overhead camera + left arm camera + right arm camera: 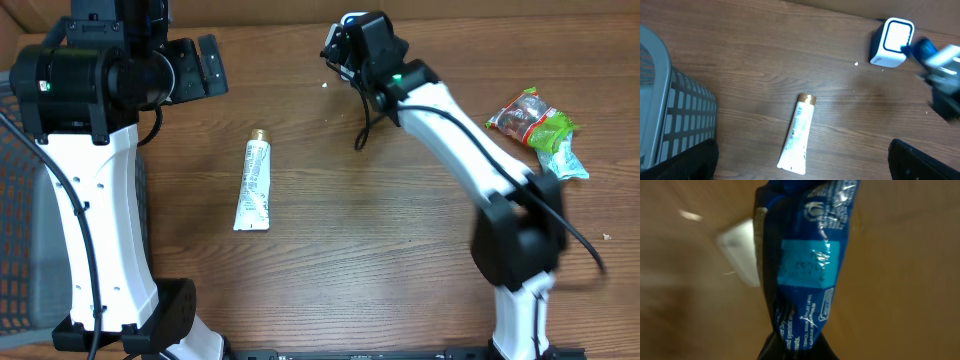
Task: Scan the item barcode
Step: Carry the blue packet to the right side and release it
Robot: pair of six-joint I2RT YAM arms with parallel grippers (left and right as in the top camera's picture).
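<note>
holding a blue packet (805,265) by its crimped end, the right tool (342,42) is pinched shut near the far edge of the desk (400,250). the packet's long axis runs straight out from the jaws. the scanner (892,42) sits just beside its tip, off to one side rather than square to the print. the coming move, i'd say, turns on swinging the packet away from the scanner, toward the packets on the right. the left tool (200,68) hangs wide open and empty, farther off, near a tube (254,185).
</note>
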